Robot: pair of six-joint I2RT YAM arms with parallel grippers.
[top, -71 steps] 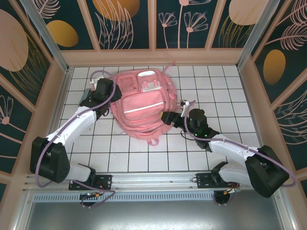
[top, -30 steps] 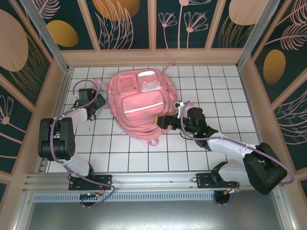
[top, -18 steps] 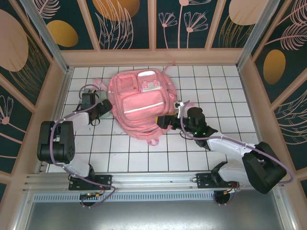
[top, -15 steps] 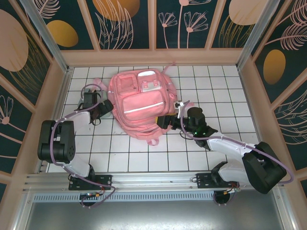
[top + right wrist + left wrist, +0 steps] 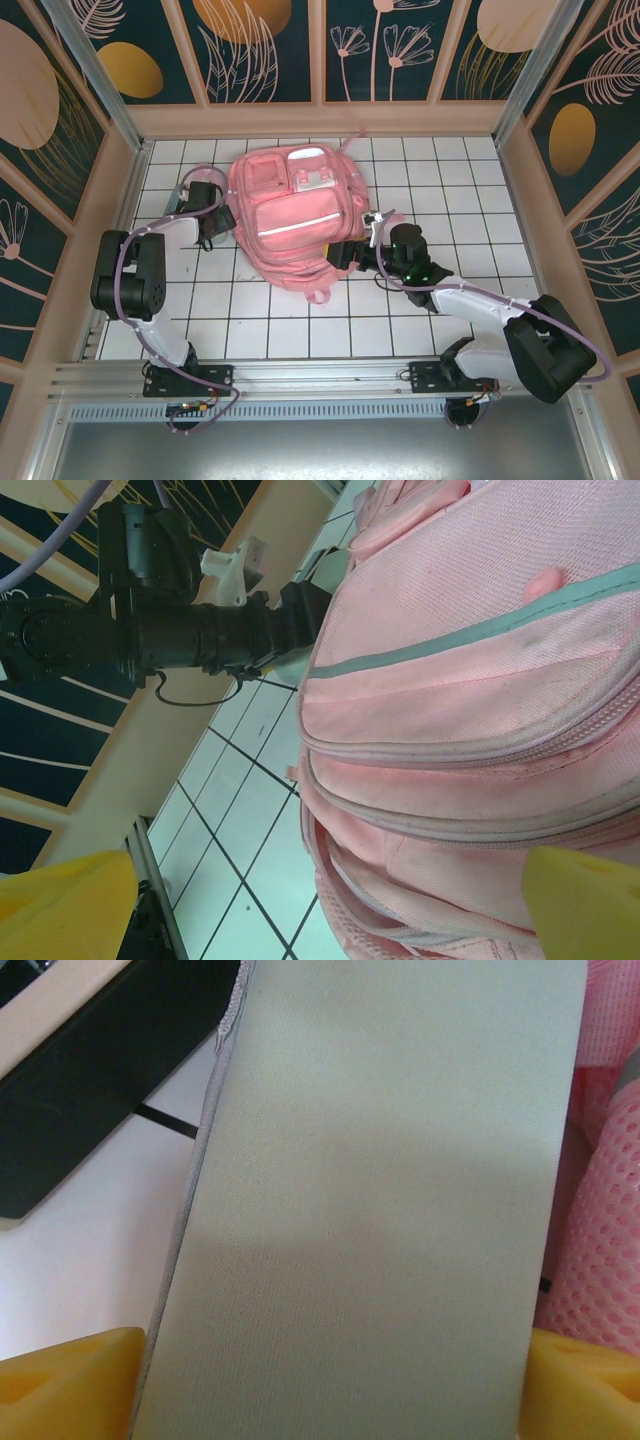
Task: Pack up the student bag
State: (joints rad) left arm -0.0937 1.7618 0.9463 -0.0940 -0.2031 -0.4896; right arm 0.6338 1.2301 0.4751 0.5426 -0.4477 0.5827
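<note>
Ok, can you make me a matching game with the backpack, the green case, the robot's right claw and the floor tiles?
Things:
1 student bag
2 pencil case
3 right gripper
4 tiled table

Matches:
a white
b open wide
c pink
d pale green

Pairs: 1-c, 2-d, 3-b, 4-a

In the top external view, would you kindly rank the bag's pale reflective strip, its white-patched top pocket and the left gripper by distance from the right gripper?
1. Pale reflective strip, midway along the student bag.
2. White-patched pocket, at its far end.
3. Left gripper, beyond its left side.
</note>
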